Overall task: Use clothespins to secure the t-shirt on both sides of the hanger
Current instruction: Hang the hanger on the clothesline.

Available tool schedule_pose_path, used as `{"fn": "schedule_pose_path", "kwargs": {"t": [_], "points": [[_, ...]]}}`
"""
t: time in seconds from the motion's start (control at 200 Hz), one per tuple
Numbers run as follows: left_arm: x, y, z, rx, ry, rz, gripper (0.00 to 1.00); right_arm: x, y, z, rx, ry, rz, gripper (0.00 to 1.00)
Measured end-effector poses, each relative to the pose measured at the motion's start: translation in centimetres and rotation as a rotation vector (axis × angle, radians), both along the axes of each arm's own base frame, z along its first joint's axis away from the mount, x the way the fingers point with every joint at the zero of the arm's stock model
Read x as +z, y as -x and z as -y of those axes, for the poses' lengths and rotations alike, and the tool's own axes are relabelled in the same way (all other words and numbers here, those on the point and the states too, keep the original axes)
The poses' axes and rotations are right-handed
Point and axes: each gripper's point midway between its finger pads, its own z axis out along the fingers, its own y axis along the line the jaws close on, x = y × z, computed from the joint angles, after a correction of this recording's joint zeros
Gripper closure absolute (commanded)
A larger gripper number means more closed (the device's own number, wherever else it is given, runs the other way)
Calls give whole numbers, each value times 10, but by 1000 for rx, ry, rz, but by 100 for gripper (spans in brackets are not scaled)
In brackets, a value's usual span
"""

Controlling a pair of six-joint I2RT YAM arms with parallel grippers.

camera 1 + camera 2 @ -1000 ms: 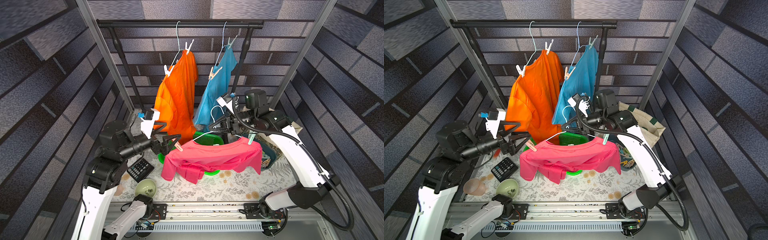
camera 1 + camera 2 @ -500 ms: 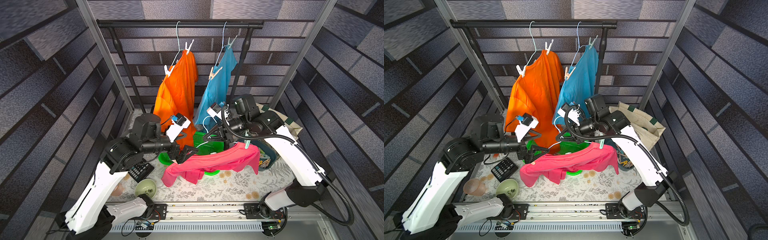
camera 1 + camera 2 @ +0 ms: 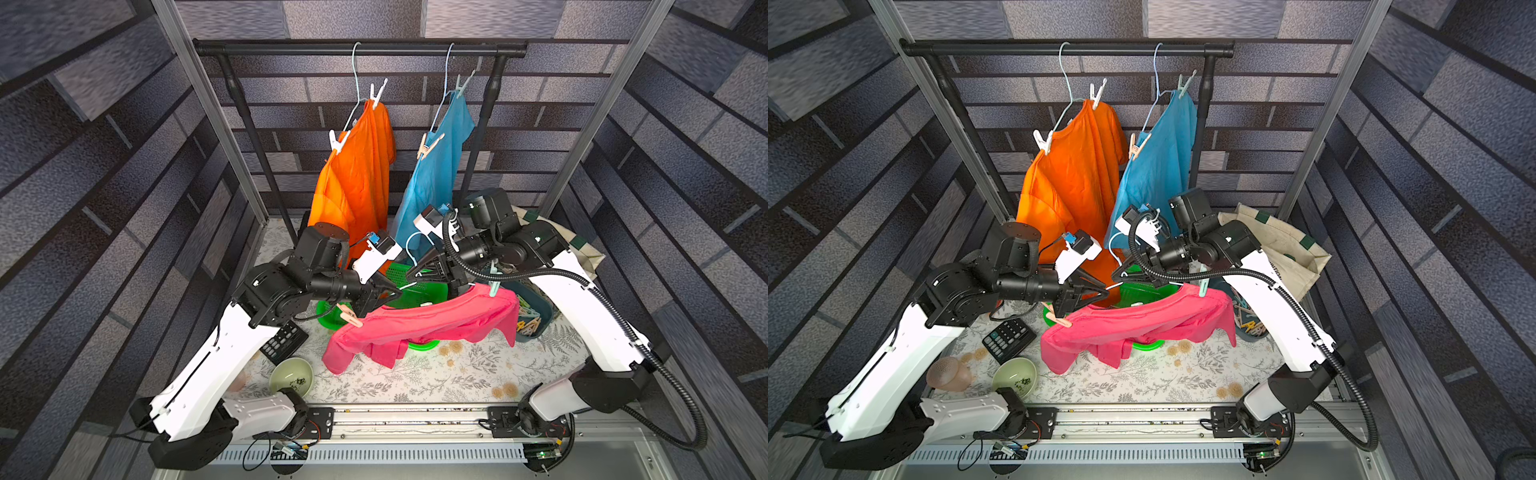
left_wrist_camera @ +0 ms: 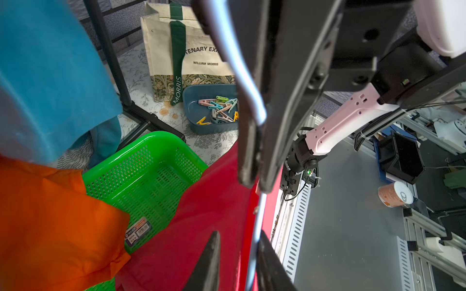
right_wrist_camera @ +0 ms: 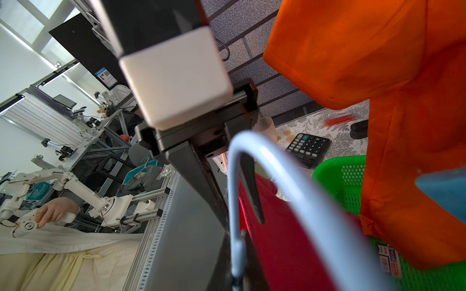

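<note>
we see a pink t-shirt (image 3: 436, 324), pale blue hanger (image 5: 237, 252), peach clothespin (image 3: 349, 314) at the t-shirt's nine o'clock, mint clothespin (image 3: 493, 286) at two o'clock, green basket (image 4: 151, 138), leaf-patterned tablecloth (image 3: 457, 374), orange shirt (image 3: 357, 178), blue shirt (image 3: 436, 178)

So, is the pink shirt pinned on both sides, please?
Pinned on both: a peach pin at one shoulder, a mint pin at the other.

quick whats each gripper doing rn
left gripper: jaws nearly shut around the hanger wire, grip cannot be told
right gripper: closed on the hanger neck
</note>
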Motion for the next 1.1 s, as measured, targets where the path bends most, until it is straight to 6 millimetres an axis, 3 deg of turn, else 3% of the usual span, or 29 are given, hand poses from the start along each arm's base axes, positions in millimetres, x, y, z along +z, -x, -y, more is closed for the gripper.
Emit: {"fn": "schedule_pose_path", "kwargs": {"t": [0.055, 0.165, 0.266, 0.421, 0.556, 0.676, 0.757, 0.887, 0.972, 1.097], "points": [[1, 1, 1, -5, 5, 0, 91, 0, -1, -1, -2, 0, 4, 100], [4, 5, 2, -7, 19, -3, 100, 0, -5, -2, -18, 0, 17, 77], [7, 5, -5, 32, 24, 6, 100, 2, -8, -3, -28, -9, 31, 55], [19, 12, -24, 107, 41, 65, 100, 12, -16, -2, -91, -21, 83, 41], [35, 20, -51, 187, 63, 126, 100, 42, -16, 12, -207, -79, 200, 32], [52, 28, -74, 246, 76, 172, 100, 83, -8, 41, -366, -173, 351, 27], [70, 36, -90, 279, 97, 210, 100, 110, -2, 66, -486, -243, 454, 26], [112, 59, -124, 333, 186, 304, 100, 129, -3, 93, -639, -302, 540, 25], [148, 76, -155, 395, 269, 391, 100, 126, -16, 95, -701, -292, 547, 26], [195, 101, -217, 576, 375, 561, 100, 107, -44, 84, -751, -225, 513, 27]]}}
